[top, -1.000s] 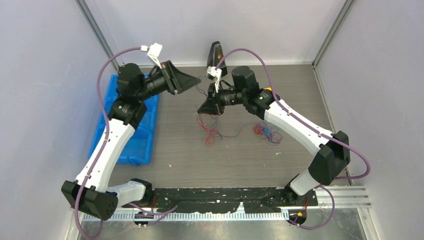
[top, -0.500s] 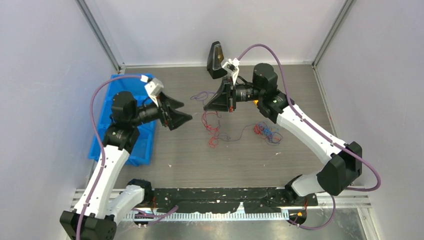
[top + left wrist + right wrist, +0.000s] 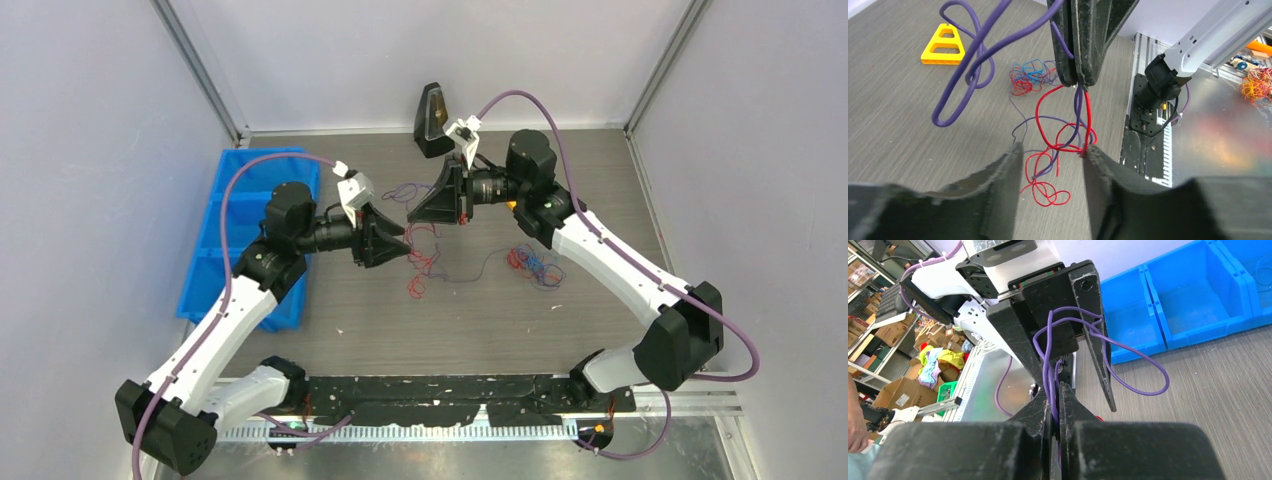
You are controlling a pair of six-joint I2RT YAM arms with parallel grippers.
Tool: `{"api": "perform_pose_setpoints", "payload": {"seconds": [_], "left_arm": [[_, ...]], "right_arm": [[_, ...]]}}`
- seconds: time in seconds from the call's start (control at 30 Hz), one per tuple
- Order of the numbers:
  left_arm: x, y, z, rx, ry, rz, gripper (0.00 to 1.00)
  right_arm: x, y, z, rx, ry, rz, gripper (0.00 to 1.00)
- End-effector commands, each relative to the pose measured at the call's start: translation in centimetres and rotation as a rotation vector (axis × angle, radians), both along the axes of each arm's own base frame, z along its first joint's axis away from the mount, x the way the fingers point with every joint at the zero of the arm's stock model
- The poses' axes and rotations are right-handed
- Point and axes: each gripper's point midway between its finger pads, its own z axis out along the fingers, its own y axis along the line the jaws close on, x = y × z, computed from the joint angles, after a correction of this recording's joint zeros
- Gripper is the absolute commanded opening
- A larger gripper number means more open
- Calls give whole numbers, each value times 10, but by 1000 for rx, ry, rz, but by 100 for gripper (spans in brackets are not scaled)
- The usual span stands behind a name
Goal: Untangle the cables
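Change since earlier frame: the left gripper (image 3: 402,243) has swung toward the bottom of the top view and now sits at 7 o'clock of the right gripper (image 3: 412,214). The right arm has not shifted in the last half second.
Top view, cables: the lifted cables (image 3: 425,250) hang from the right gripper down to the table. A loose clump (image 3: 533,265) lies at 4 o'clock of them, and one thin strand appears to join the two.
Left wrist view, left gripper (image 3: 1050,157): jaws stand apart with red and purple strands between them. A red loop (image 3: 1068,145) touches the 3 o'clock finger; nothing is clamped.
Left wrist view, right gripper (image 3: 1079,45): at 12 o'clock, closed on red and purple strands. A purple loop (image 3: 960,70) sags at 10 o'clock.
Right wrist view, right gripper (image 3: 1055,410): fingers pressed together on purple strands (image 3: 1050,370). One loop drapes across the open left gripper (image 3: 1060,335).
Progress, judged: early. No strand shows fully separated. Red and purple remain looped together below the grip.
Remaining, judged: the hanging loops need parting, and the loose clump is untouched.
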Motion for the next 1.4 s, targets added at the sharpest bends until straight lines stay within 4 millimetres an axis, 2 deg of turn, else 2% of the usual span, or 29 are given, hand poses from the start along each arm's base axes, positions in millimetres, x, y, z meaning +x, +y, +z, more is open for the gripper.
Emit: {"api": "perform_pose_setpoints", "payload": {"seconds": [0.0, 0.1, 0.13, 0.27, 0.33, 0.43, 0.53, 0.63, 0.73, 0.87, 0.93, 1.0, 1.13, 1.3, 1.37], "left_arm": [[2, -9, 27, -38, -86, -12, 40], [-1, -11, 25, -39, -67, -24, 8], [-2, -9, 24, -35, -57, -15, 0], [-10, 0, 10, -2, -48, 15, 0], [-14, 8, -3, 25, -29, 38, 0], [-18, 19, -30, 76, 28, 69, 0], [-17, 31, -49, 110, 73, 106, 0], [-15, 42, -58, 132, 101, 143, 0], [-14, 58, -53, 133, 105, 192, 0], [-12, 93, -51, 158, 83, 301, 0], [-12, 117, -59, 204, 76, 377, 0], [-14, 138, -70, 242, 94, 443, 0], [-17, 172, -92, 316, 144, 555, 0], [-3, 214, -103, 377, 198, 688, 0], [0, 222, -106, 388, 221, 700, 0]], "right_arm": [[-10, -4, 16, 43, -45, 24, 6], [-11, -4, 15, 44, -44, 27, 6], [-10, -4, 16, 45, -45, 23, 9], [1, -13, 22, 55, -45, -17, 18], [12, -20, 27, 68, -39, -61, 19], [34, -35, 34, 95, -17, -138, 18], [46, -43, 36, 125, 22, -179, 8], [59, -54, 30, 125, 40, -233, 6], [78, -65, 11, 54, 53, -331, 5], [114, -107, -19, -84, -5, -554, 5], [136, -146, -33, -137, 17, -686, 5], [149, -176, -39, -163, 24, -775, 6], [163, -224, -47, -205, 27, -891, 5], [171, -268, -57, -277, 3, -995, 5], [173, -281, -64, -300, 16, -1018, 5]]}}
